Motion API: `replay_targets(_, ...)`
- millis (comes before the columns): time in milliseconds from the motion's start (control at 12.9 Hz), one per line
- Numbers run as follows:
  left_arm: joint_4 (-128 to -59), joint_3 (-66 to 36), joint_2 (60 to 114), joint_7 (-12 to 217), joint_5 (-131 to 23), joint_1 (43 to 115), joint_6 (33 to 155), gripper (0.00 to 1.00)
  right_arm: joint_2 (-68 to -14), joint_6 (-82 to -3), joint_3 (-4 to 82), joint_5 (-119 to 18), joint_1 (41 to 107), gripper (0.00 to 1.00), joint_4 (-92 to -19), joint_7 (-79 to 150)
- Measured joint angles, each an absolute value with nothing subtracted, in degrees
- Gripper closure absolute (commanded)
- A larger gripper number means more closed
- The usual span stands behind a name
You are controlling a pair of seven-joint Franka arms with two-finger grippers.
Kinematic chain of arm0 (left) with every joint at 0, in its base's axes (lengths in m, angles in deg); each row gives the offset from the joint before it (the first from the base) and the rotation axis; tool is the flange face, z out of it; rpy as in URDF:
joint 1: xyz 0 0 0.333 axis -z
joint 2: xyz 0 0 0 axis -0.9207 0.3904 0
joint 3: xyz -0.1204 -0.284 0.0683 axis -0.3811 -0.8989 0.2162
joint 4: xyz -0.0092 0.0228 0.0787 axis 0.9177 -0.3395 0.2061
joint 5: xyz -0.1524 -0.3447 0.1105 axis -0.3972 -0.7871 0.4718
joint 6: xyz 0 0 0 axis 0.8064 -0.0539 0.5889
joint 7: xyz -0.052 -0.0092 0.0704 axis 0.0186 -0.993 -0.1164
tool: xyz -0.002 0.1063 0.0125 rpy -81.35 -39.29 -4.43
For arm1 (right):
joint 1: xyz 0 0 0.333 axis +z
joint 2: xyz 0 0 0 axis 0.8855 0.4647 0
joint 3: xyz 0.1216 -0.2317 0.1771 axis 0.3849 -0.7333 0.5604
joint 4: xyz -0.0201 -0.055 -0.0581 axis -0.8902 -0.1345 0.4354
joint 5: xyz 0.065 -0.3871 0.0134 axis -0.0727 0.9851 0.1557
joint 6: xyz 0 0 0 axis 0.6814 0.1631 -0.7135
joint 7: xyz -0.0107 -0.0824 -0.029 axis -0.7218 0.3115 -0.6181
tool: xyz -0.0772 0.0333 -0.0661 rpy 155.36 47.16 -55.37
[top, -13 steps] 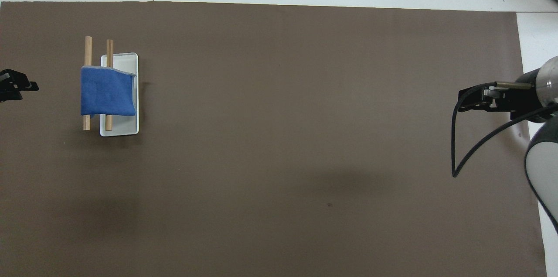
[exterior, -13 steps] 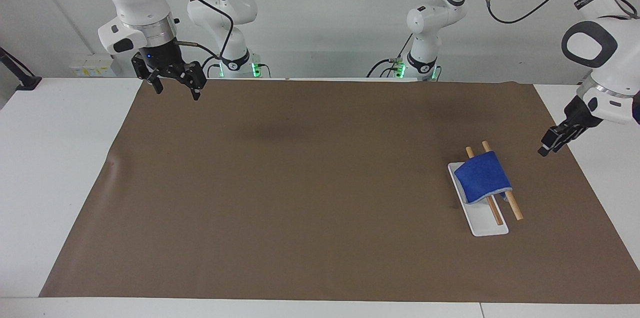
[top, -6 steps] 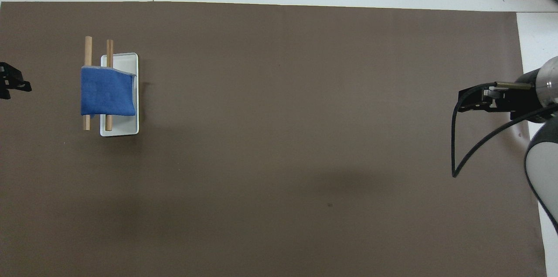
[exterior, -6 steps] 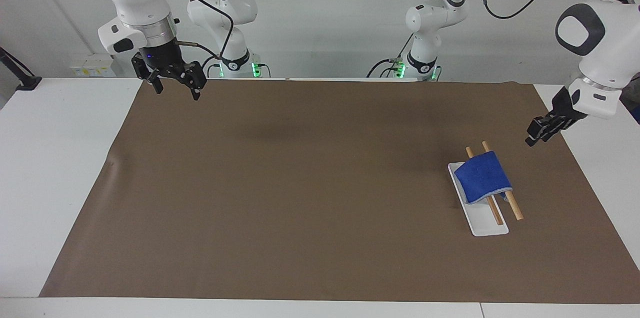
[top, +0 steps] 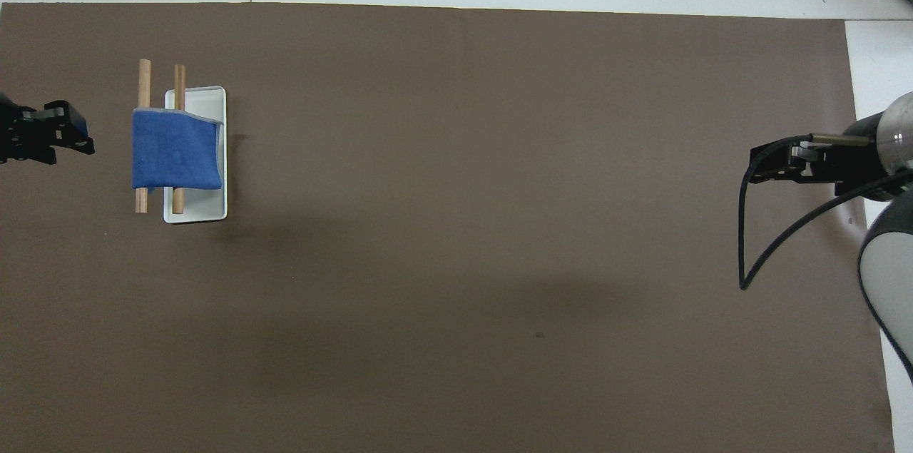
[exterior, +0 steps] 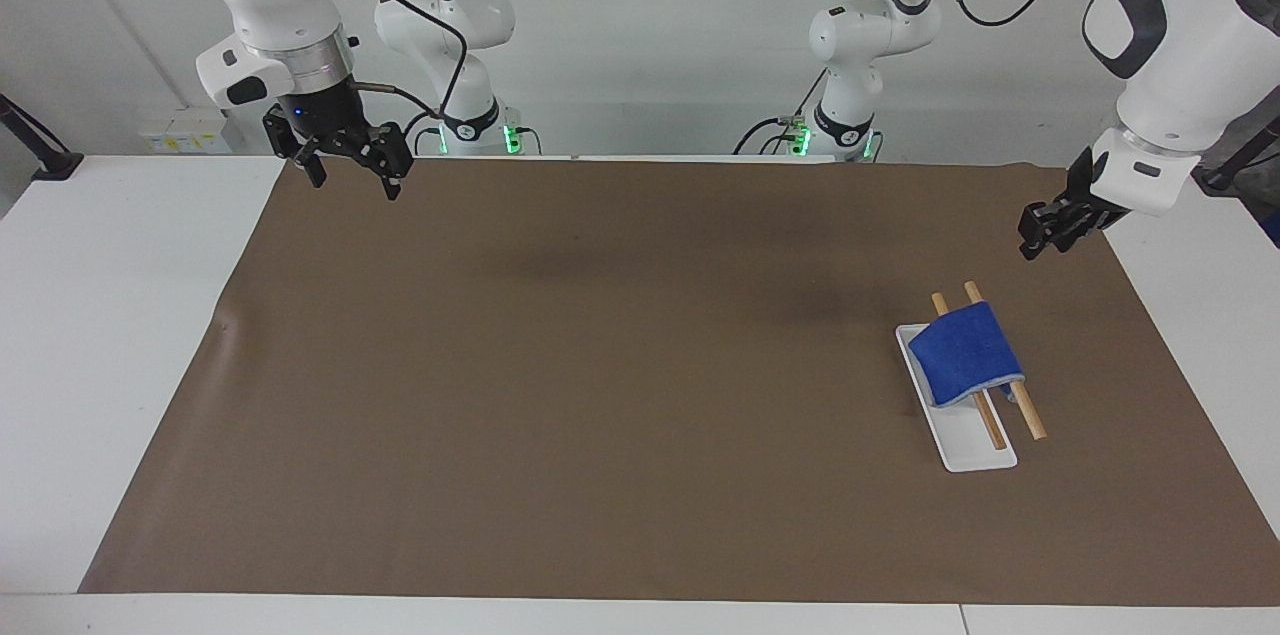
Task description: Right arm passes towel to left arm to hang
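no brand, label or writing can be read in either view. the towel (exterior: 965, 353) hangs over two wooden rods (exterior: 1027, 418) on a white tray (exterior: 968, 447), lower right of the facing view, upper left of the overhead one. only the facing view shows the arms' bases; there the right gripper (exterior: 352, 169) is upper left, fingers spread, empty, over the brown mat (exterior: 600, 365). the left gripper (exterior: 1036, 237), right edge, holds nothing; i cannot tell how far it is open.
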State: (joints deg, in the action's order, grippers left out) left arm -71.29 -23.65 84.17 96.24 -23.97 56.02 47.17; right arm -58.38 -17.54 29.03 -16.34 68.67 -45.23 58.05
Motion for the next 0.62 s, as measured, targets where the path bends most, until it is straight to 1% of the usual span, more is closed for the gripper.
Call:
replay_targets(78, -70.93, -23.71, 84.17, 94.96, -23.11, 56.37, 46.80, 0.51, -58.38, -17.54, 29.03, -16.34, 68.67, 0.00, -45.23, 58.05)
replay_targets(311, -70.20, -23.80, 84.17, 92.67, -22.91, 56.99, 46.79, 0.37, -58.38, -17.54, 29.03, -16.34, 68.67, 0.00, -45.23, 58.05)
replay_targets(389, -70.12, -23.71, 84.17, 92.67, -23.05, 56.98, 46.96, 0.28, -58.38, -17.54, 29.03, -16.34, 68.67, 0.00, -45.23, 58.05)
replay_targets(467, -70.13, -23.58, 84.17, 92.63, -23.10, 56.97, 47.04, 0.16, -58.38, -17.54, 29.03, -16.34, 68.67, 0.00, -45.23, 58.05)
replay_targets(622, -70.40, -23.41, 84.16, 92.61, -23.11, 56.96, 47.36, 0.07, -58.38, -17.54, 29.03, -16.34, 68.67, 0.00, -45.23, 58.05)
